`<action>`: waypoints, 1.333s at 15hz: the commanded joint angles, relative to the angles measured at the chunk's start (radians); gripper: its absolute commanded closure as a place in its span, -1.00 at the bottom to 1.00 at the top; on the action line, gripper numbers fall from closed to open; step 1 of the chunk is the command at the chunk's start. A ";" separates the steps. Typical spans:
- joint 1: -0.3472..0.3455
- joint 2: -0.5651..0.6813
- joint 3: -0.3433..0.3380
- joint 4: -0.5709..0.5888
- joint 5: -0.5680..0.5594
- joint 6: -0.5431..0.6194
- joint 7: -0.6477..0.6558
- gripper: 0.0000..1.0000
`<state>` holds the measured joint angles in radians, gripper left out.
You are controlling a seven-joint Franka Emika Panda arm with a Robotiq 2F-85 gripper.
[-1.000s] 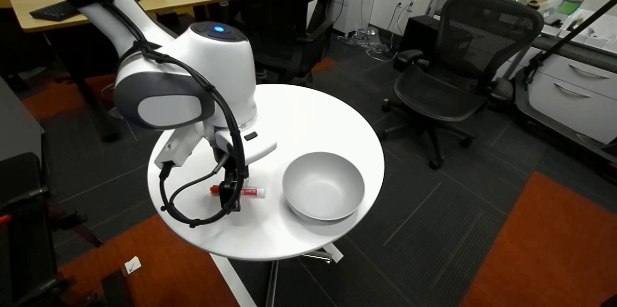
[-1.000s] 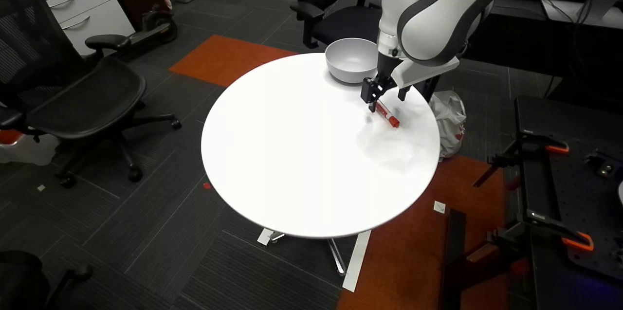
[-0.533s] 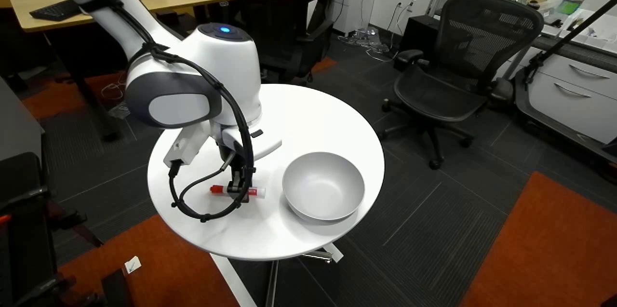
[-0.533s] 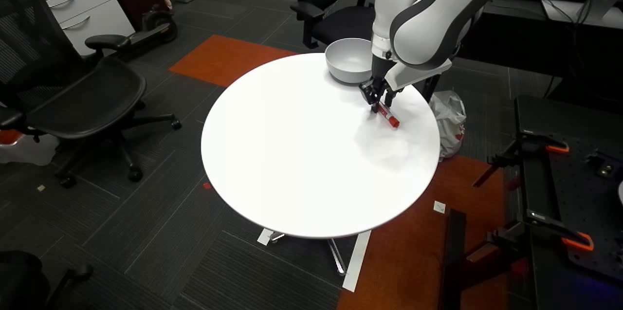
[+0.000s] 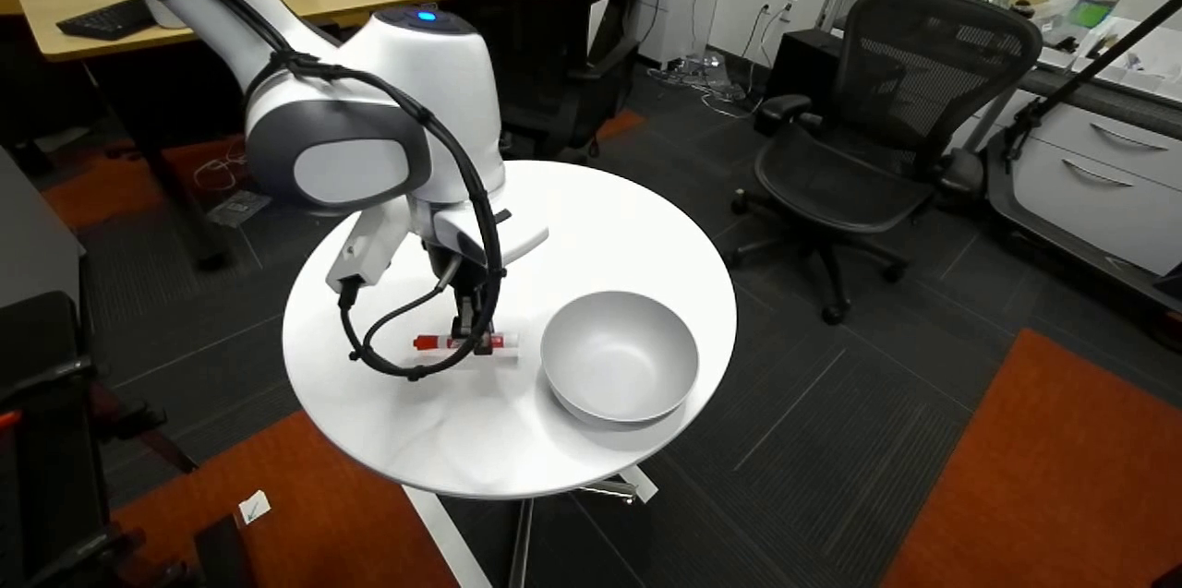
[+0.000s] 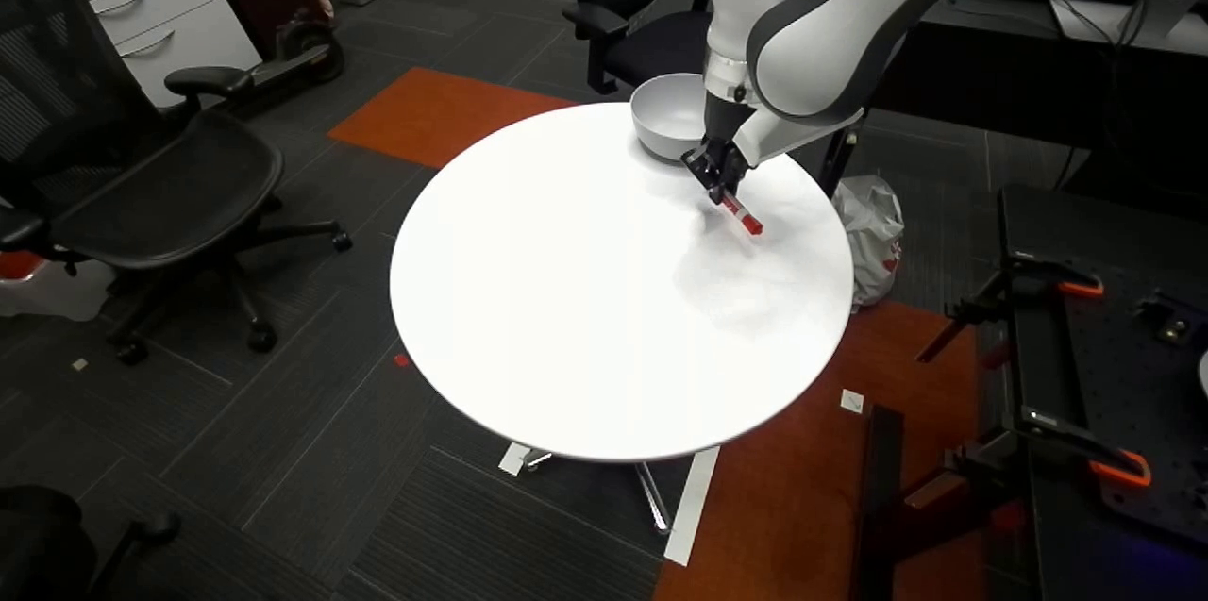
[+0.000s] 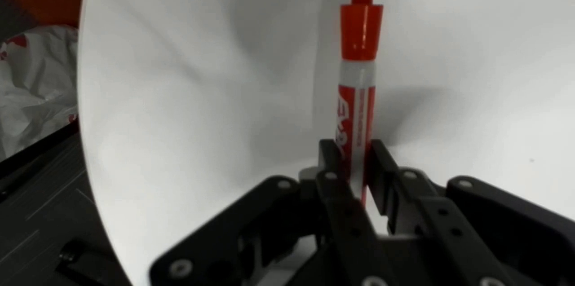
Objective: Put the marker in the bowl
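The red marker [image 7: 357, 102], with a whitish band and a red cap, lies lengthwise between the black fingers [image 7: 382, 169] in the wrist view. My gripper [image 7: 354, 153] is shut on its body, and the uncapped end is partly hidden by the jaws. In an exterior view the marker [image 5: 434, 342] hangs level, slightly above the table. The plain grey bowl [image 5: 620, 357] stands upright beside the gripper [image 5: 473, 344], a short gap from the marker's pale end. The bowl [image 6: 665, 120] is partly covered by the arm in an exterior view, and the marker [image 6: 742, 212] points away from it.
A round white table [image 6: 566, 318] carries the bowl, which sits near its edge. Office chairs [image 5: 877, 108] stand around it. A white plastic bag [image 6: 868, 238] is beside the table, near a black bench [image 6: 1085, 346] with orange-tipped clamps.
The fingers have shut on the marker, which was lying on the table. Gripper and marker have since risen a little and shifted slightly toward the bowl. The bowl has not moved.
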<state>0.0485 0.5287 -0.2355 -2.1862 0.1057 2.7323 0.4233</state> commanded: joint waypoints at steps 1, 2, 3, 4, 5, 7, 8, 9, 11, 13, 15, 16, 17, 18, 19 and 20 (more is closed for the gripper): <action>0.065 -0.115 -0.075 -0.043 -0.086 0.001 0.066 0.90; 0.078 -0.135 -0.099 -0.040 -0.114 -0.005 0.085 0.90; 0.090 -0.154 -0.122 -0.035 -0.145 -0.007 0.110 0.90; 0.092 -0.168 -0.140 -0.024 -0.171 -0.013 0.126 0.90; 0.092 -0.179 -0.154 -0.011 -0.196 -0.020 0.142 0.90; 0.078 -0.192 -0.169 0.022 -0.234 -0.035 0.160 0.90; 0.070 -0.193 -0.172 0.039 -0.246 -0.038 0.168 0.90; 0.060 -0.187 -0.172 0.061 -0.253 -0.041 0.173 0.90; 0.035 -0.167 -0.165 0.109 -0.245 -0.043 0.166 0.90; 0.008 -0.142 -0.152 0.157 -0.224 -0.053 0.150 0.90; -0.025 -0.113 -0.134 0.208 -0.199 -0.080 0.130 0.90; -0.049 -0.094 -0.117 0.237 -0.177 -0.107 0.110 0.90; -0.075 -0.080 -0.094 0.261 -0.149 -0.135 0.085 0.90; -0.100 -0.062 -0.073 0.290 -0.123 -0.168 0.062 0.90; -0.119 -0.043 -0.057 0.316 -0.102 -0.194 0.044 0.90; -0.136 -0.023 -0.043 0.342 -0.085 -0.218 0.029 0.90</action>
<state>-0.0276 0.4440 -0.3304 -1.9449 -0.0367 2.5999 0.5074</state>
